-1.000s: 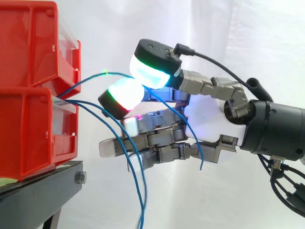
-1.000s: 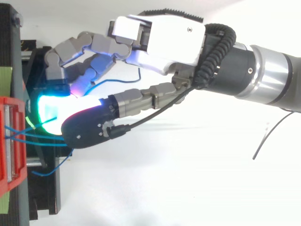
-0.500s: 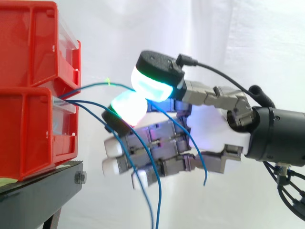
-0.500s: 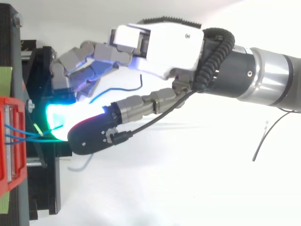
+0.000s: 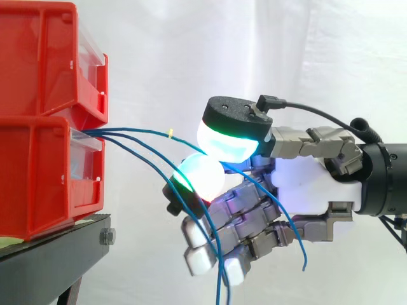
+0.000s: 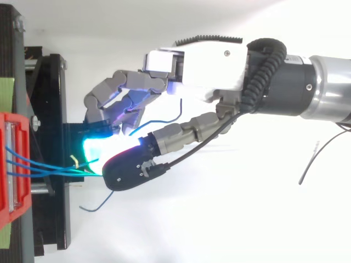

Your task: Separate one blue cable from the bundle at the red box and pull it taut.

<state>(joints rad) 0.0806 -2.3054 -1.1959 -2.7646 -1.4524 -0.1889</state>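
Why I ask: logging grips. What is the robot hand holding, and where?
One blue cable, pinched between the robot hand's glowing fingertips, partway along, past its yellow mark.

3 blue cables [image 5: 140, 131] span the gap between red bins [image 5: 38, 171] and hand [image 5: 305, 184]; open room above

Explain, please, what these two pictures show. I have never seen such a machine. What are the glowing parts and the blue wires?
This is a robot arm ending in a robot hand with fingers and a thumb. The glowing pads are its own fingertips. One picture is taken from the side, level with the work; the other looks down from above. At the left, two red bins are stacked on a black stand, before a white curtain. Several blue cables come out at the bins' front. The robot hand pinches the top blue cable between two pads, and it runs almost straight back to the bins. The other cables hang loose.
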